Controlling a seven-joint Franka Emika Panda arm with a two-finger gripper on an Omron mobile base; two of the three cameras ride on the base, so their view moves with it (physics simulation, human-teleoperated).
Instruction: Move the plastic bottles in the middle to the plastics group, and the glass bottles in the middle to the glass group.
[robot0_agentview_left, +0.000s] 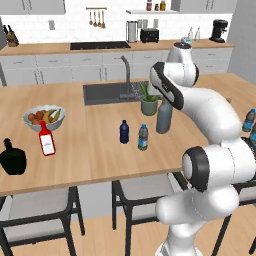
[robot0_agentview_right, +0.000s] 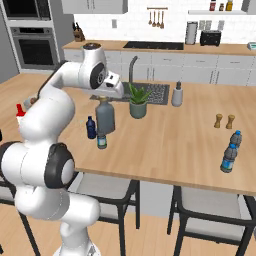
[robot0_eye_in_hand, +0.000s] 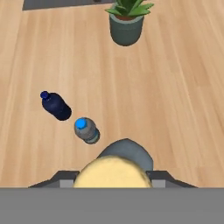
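- Kitchen island of pale wood (robot0_agentview_left: 100, 150) fills the middle of the left base view, with a sink set into its far side. At frame centre stand the dark navy bottle (robot0_agentview_left: 124, 132) and, just beside it to the right, the pale-blue water bottle (robot0_agentview_left: 143, 137). The tall dark grey bottle (robot0_agentview_left: 164, 116) stands right of those, close under the arm. At the left edge are the red bottle (robot0_agentview_left: 47, 140) and the squat black bottle (robot0_agentview_left: 12, 158), with a fruit bowl (robot0_agentview_left: 44, 118) above them; two blue-capped bottles of the plastics group (robot0_agentview_left: 248, 120) sit at the far right edge.
- Right base view: the grey bottle (robot0_agentview_right: 105, 115) is left of centre, directly beneath the hand, with a potted plant (robot0_agentview_right: 137, 102) to its right. The plastics group (robot0_agentview_right: 231, 152) stands at the lower right, well apart from the middle bottles.
- Hand view: the grey bottle's tan cork top (robot0_eye_in_hand: 113, 171) looms at bottom centre, between the dark parts of the gripper (robot0_eye_in_hand: 113, 177). The fingers seem spread on either side of it, but I cannot tell whether they touch it.
- Judgement: being glass and tall, the grey bottle is probably heavy, rigid, smooth and breakable, and could tip if taken high. A firm hold just under the neck or on the upper body looks safest.
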